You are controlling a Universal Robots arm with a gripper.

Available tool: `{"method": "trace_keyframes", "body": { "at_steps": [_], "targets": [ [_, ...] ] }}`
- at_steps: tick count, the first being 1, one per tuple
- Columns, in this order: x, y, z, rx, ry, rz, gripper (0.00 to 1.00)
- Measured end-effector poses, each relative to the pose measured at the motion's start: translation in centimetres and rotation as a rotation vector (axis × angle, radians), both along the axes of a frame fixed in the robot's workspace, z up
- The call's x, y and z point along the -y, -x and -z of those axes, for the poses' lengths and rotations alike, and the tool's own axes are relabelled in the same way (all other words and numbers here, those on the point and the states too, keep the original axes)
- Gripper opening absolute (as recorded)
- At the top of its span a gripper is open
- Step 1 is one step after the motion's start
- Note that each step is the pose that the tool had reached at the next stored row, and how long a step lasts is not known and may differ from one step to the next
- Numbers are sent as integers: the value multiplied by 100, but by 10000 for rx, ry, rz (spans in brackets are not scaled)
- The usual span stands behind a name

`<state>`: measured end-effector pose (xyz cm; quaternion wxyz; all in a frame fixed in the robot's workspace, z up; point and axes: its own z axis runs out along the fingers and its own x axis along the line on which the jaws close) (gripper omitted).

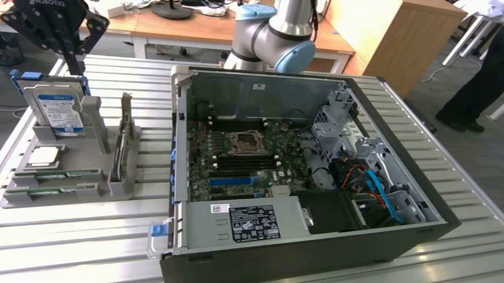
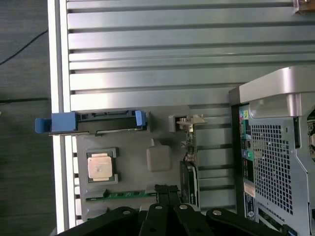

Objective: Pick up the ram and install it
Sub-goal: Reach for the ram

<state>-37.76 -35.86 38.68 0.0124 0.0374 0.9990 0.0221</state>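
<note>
Hovering over the gray holder at the edge of the surface with fingers clenched on nothing, above the ram lying in its slot.

A: What stood behind the ribbed metal table?
B: A wooden desk and a wooden cabinet on a grey floor; a person in dark trousers stood at the exterior view's right.
</note>
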Motion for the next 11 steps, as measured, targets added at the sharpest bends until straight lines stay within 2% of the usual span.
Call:
{"method": "trace_keyframes", "body": {
  "at_steps": [11],
  "targets": [
    [-4, 288, 5, 1, -1, 0, 11]
  ]
}}
